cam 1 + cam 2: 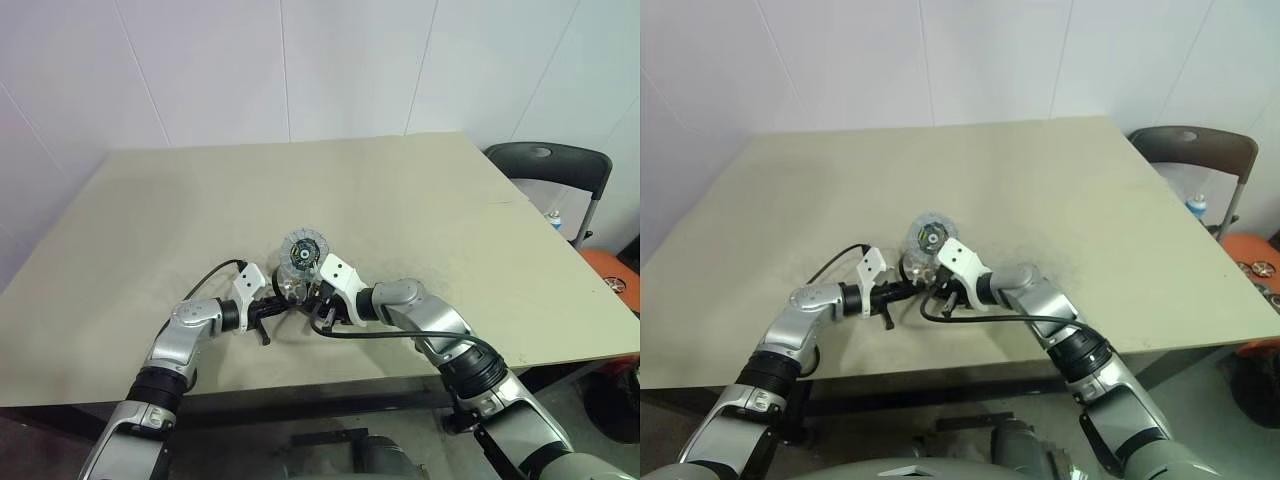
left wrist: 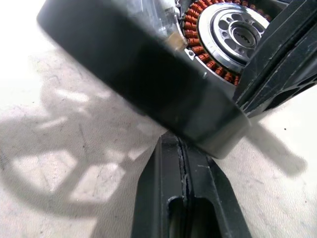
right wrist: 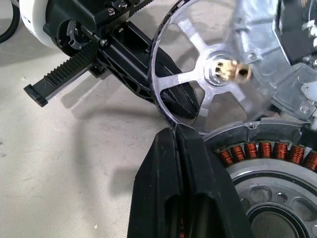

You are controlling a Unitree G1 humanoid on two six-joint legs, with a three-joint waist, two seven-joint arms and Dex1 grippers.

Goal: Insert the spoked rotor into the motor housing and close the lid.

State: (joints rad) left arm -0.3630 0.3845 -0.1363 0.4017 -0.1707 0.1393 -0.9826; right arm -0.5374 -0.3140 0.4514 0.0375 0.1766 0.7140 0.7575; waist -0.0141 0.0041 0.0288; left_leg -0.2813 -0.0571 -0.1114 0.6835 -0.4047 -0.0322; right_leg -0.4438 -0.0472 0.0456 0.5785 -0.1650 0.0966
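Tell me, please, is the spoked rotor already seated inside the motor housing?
No: the spoked rotor stands on edge beside the motor housing, whose copper windings lie uncovered.

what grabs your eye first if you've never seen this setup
Both grippers meet near the front edge of a bare beige table, around a small motor housing with coppery windings. Its lid stands open behind it. The right gripper is shut on the rim of the spoked rotor, beside the housing.

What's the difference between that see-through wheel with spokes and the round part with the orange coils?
The spoked rotor is a thin open wheel with silvery spokes; the motor housing is a solid cup ringed with coppery windings. The rotor stands on edge, the housing is tilted up off the table. Both are round, with a central hub.
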